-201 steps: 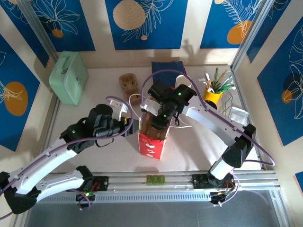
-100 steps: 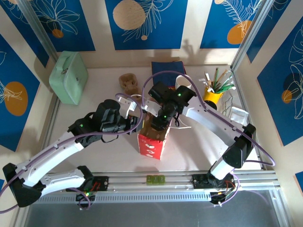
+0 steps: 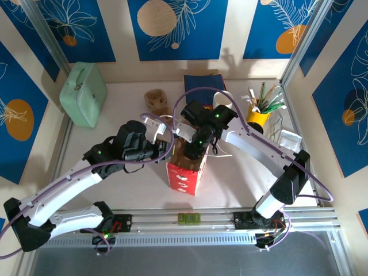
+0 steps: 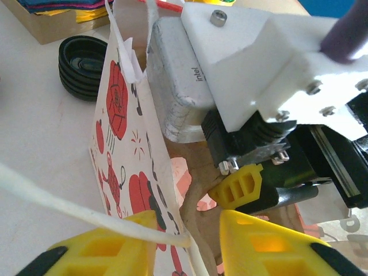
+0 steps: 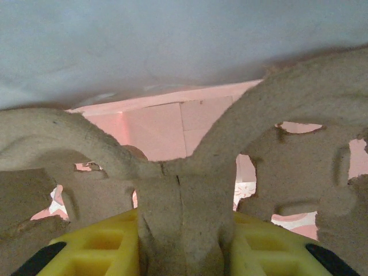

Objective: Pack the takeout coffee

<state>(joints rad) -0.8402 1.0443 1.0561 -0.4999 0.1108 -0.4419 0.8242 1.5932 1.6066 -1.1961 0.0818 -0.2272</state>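
Observation:
A red-and-white patterned paper bag (image 3: 185, 175) (image 4: 123, 149) stands mid-table. A brown pulp cup carrier (image 3: 187, 150) (image 5: 184, 190) sits low in the bag's mouth, and my right gripper (image 3: 195, 148) (image 5: 184, 253) is shut on its central rib. Pink bag walls surround it in the right wrist view. My left gripper (image 3: 167, 150) (image 4: 188, 241) is at the bag's left rim. Its yellow fingers (image 4: 109, 247) straddle the bag wall and a white handle cord with a clear gap between them. The takeout coffee is out of view.
A stack of black lids (image 4: 83, 66) lies behind the bag. At the back are a mint green case (image 3: 84, 93), a second pulp carrier (image 3: 155, 100), a blue box (image 3: 204, 83), white-rimmed cups (image 3: 221, 99) and the yellow cup of sticks (image 3: 259, 115).
My left arm has shifted only a little, its gripper staying at the bag's left rim. The right gripper with the carrier has barely moved.

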